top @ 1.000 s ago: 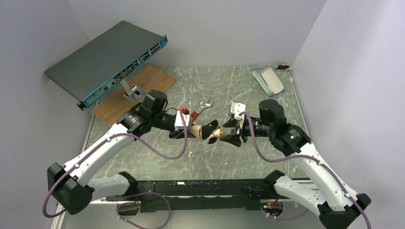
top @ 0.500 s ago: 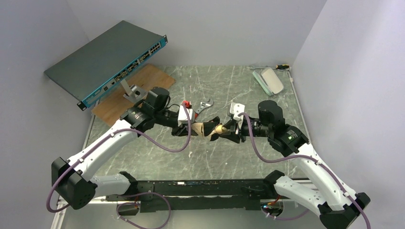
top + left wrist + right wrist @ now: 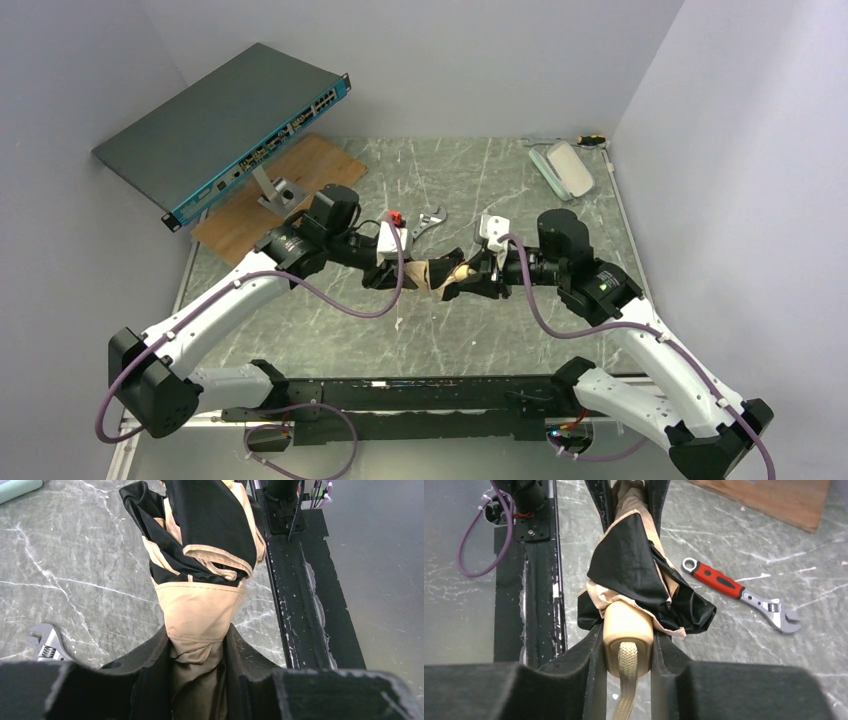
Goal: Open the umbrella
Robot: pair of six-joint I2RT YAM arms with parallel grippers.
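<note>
The folded umbrella (image 3: 434,272) hangs level above the table's middle, held between both arms. Its cream-tan fabric and black lining (image 3: 200,600) are bunched in loose folds. My left gripper (image 3: 404,272) is shut on the tan fabric end (image 3: 197,635), with the fingers pressed against both sides. At the other end my right gripper (image 3: 470,274) is shut on the cream knob handle (image 3: 628,627), pads tight on both flanks. A woven cream strap (image 3: 625,680) hangs from the handle. The shaft is hidden under the fabric.
A red-handled adjustable wrench (image 3: 420,224) lies just behind the umbrella. A network switch (image 3: 225,125) stands tilted over a wooden board (image 3: 300,170) at the back left. A mint-green case (image 3: 565,168) and a screwdriver (image 3: 593,139) lie at the back right. A black rail (image 3: 420,395) runs along the near edge.
My right gripper has narrowed and closed onto the handle. The left arm has shifted right with the umbrella, whose fabric now sits more bunched between the two grippers.
</note>
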